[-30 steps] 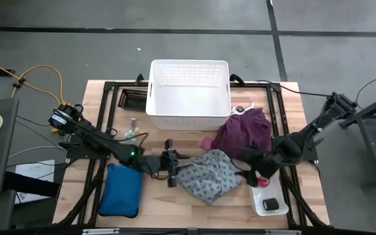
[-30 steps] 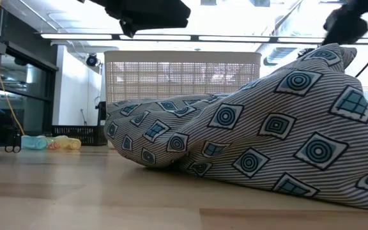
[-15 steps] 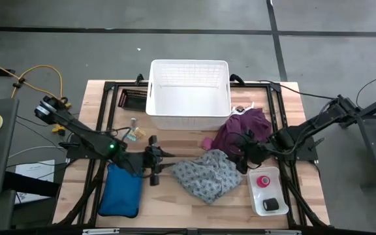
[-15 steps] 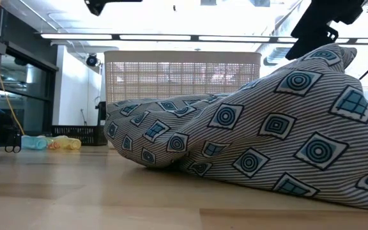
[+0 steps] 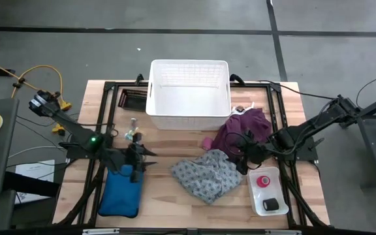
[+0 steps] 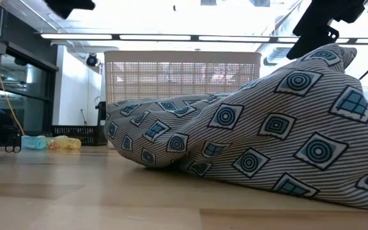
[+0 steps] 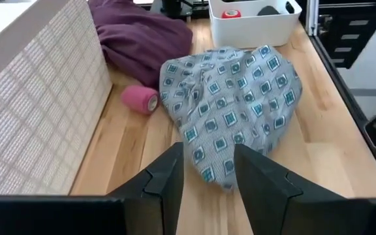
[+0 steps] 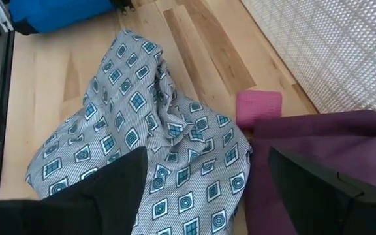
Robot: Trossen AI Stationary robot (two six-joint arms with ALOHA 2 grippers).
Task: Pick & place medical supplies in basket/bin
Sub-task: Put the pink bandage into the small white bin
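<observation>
Nearest the table's front edge: a small white tray (image 5: 265,193) at front right, holding a red-pink tape roll (image 5: 264,181) and a small black block (image 5: 272,204). A blue pouch (image 5: 121,188) lies at front left. Grey patterned cloth (image 5: 207,175) sits bunched at front centre, flat on the wood, touched by neither gripper; in the low view it fills most of the frame. Left gripper (image 5: 136,162) hangs over the inner edge of the blue pouch, well left of the grey cloth, fingers (image 7: 164,183) parted and empty. Right gripper (image 5: 241,155) is above the seam between the grey cloth and the purple cloth (image 5: 243,129), jaws spread wide, nothing between them. A pink tape roll (image 5: 207,142) lies on the table just beside the purple cloth's left edge, near the basket wall. A small clear bottle (image 5: 133,124) stands left of centre, with small pale items (image 5: 131,136) just in front of it. White basket (image 5: 188,94) at far centre, nothing visible inside. A black rack (image 5: 134,98) sits just left of the basket.
</observation>
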